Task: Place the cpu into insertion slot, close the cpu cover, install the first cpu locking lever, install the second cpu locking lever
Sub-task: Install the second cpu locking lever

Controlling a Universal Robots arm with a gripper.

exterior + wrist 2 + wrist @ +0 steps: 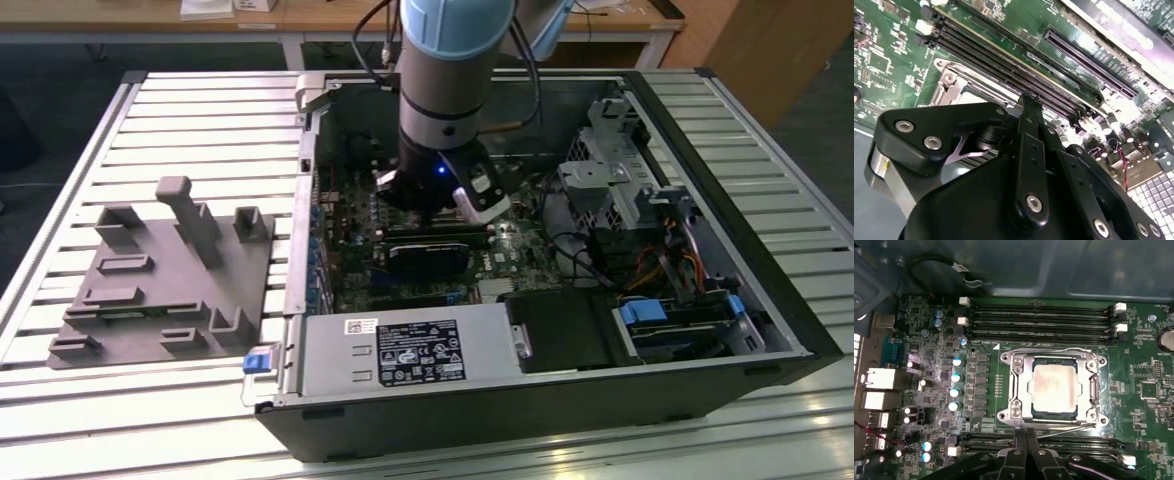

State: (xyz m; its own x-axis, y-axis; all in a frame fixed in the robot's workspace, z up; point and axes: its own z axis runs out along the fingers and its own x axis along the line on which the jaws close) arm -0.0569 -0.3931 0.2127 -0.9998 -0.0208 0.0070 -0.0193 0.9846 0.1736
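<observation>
Your grey and light-blue arm (441, 80) reaches straight down; its black two-fingered gripper (1026, 436) has its fingertips (1026, 102) pressed together, holding nothing.

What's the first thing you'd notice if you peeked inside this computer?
Probably the shiny square cpu sitting in its slot in the middle of the green board, with the silvery cpu cover framing it. In the exterior view, the big arm reaches down into the open computer case, its claw right beside the chip.

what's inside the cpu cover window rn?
The cpu fills the cpu cover window, silver top up. The insertion slot beneath is covered. Gripper sits at the cover's edge.
</observation>
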